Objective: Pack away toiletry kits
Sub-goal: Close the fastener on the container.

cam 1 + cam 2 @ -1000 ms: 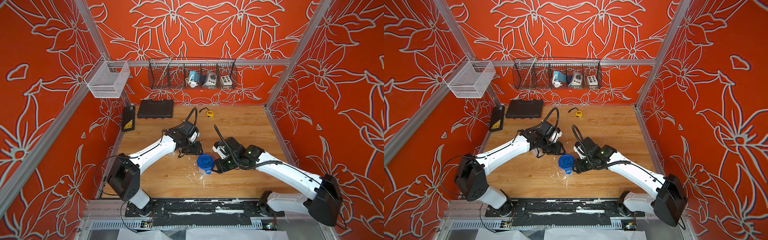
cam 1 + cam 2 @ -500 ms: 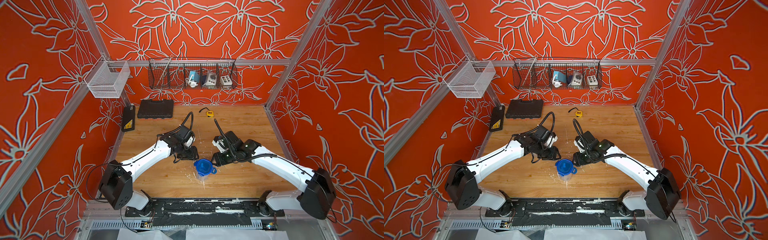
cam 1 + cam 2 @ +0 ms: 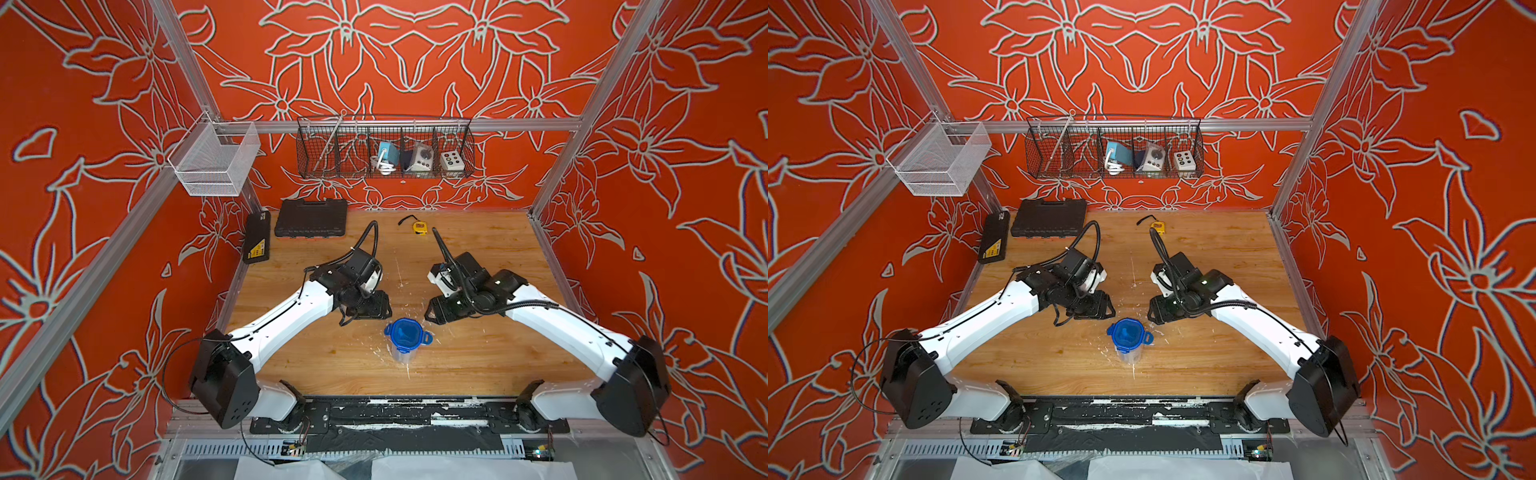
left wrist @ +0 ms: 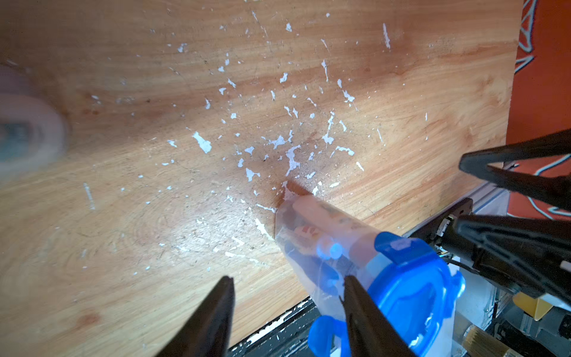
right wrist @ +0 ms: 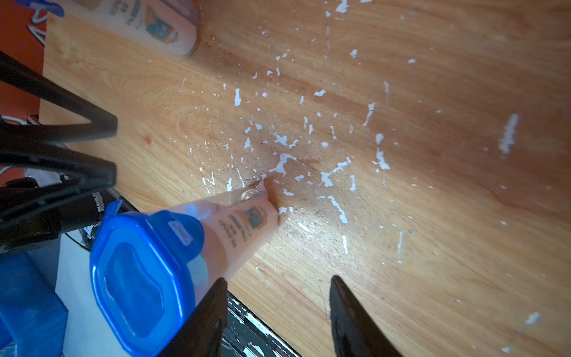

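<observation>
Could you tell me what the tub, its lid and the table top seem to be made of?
Tub: clear glossy plastic, it seems; the contents show through its wall.
Lid: smooth blue plastic with moulded clip tabs.
Table top: probably wood-grain laminate; white flecks show where the surface looks chipped.

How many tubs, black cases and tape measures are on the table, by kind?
Blue-lidded tubs: 2
Black cases: 2
Yellow tape measure: 1
Total: 5

One tub stands mid-surface (image 3: 478, 363), another to its left under the left arm. Black case (image 3: 311, 217) and tape measure (image 3: 419, 227) hug far edge.
</observation>
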### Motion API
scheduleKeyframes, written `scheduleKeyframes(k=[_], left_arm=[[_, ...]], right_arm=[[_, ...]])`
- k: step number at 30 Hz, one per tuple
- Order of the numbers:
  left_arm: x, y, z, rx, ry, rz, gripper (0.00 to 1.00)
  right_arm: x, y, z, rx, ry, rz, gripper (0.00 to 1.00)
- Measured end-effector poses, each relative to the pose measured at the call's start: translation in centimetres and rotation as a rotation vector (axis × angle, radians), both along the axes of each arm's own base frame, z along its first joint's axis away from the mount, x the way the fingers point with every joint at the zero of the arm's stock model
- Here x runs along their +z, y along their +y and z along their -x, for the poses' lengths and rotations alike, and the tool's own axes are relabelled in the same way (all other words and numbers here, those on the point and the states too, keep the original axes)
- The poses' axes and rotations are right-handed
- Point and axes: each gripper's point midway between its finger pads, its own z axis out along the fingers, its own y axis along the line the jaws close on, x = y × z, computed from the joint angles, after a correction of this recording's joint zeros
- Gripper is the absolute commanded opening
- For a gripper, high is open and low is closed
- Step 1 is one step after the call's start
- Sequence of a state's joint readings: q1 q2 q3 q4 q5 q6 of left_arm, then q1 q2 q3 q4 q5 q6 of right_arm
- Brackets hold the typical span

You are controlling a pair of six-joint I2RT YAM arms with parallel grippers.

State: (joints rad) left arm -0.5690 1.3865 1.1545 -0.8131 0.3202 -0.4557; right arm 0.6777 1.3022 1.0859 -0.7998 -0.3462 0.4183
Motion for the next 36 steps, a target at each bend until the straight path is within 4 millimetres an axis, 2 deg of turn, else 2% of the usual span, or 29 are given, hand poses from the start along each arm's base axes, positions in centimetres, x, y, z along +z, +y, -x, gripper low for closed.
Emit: scheduleKeyframes(k=[4,6,9,12,17,25,36], left_arm=[[1.9,-0.5,1.5,-0.038,-0.01,0.08,0.59],[2.2,-0.8,2.6,-0.058,0.009,0.117,0.6],[1.8,-1.5,4.2,-0.095,0.053,0.148,0.61],[1.4,-2.1,5.0,-0.118,0.083,0.165,0.61],[1.5,-2.6,5.0,-0.129,0.086,0.191,0.61],[1.2,-3.3,4.7,-0.143,0.087,0.203,0.61],[0.5,-3.7,5.6,-0.164,0.11,0.205,0.59]], right_arm=[[2.6,-0.9,1.4,0.009,-0.035,-0.055,0.54],[3.1,-0.9,2.2,0.026,-0.031,-0.078,0.54],[2.3,-0.8,3.3,0.047,0.009,-0.088,0.54],[1.0,-0.6,4.1,0.059,0.063,-0.08,0.54],[-0.6,-0.2,4.7,0.076,0.117,-0.067,0.54],[-1.2,0.5,4.8,0.086,0.138,-0.085,0.54],[-2.7,0.8,4.8,0.087,0.176,-0.07,0.53]])
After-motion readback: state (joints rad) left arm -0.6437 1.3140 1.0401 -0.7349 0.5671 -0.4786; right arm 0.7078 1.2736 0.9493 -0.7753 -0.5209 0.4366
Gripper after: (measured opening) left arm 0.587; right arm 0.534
